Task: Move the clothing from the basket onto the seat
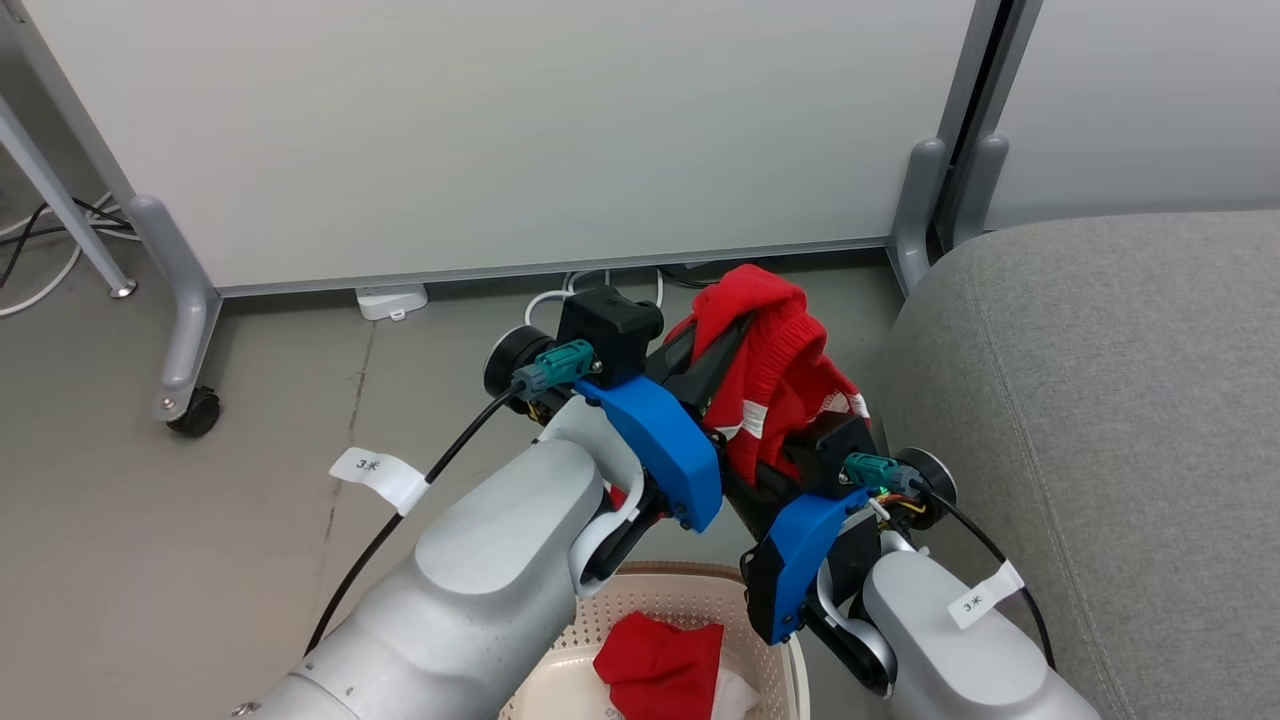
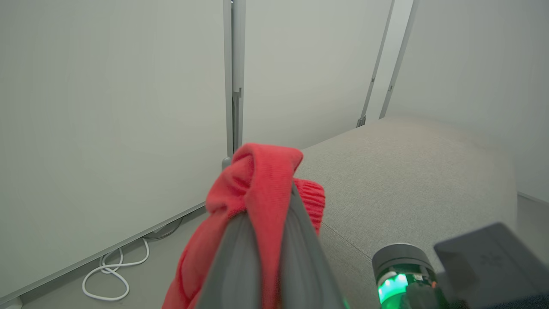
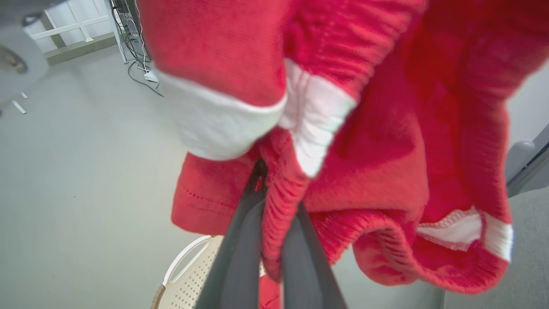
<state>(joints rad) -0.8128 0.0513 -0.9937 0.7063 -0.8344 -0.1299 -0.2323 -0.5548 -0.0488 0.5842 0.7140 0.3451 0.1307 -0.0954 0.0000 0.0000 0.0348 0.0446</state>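
One piece of red clothing with white bands (image 1: 775, 360) hangs in the air between the basket and the seat, held from both sides. My left gripper (image 2: 274, 189) is shut on a red fold at its top, and its dark fingers (image 1: 705, 365) slant up under the fabric. My right gripper (image 3: 268, 193) is shut on a lower red fold beside a white band. The cream perforated basket (image 1: 690, 592) stands below my arms with more red clothing (image 1: 660, 665) in it. The grey seat (image 1: 1100, 420) lies to the right, close to the hanging piece.
White partition panels (image 1: 500, 130) on grey wheeled feet (image 1: 185, 330) stand behind, with white cables (image 2: 107, 274) and a power strip (image 1: 392, 300) on the grey floor. The floor stretches open to the left. My right wrist (image 2: 403, 270) glows green near the seat.
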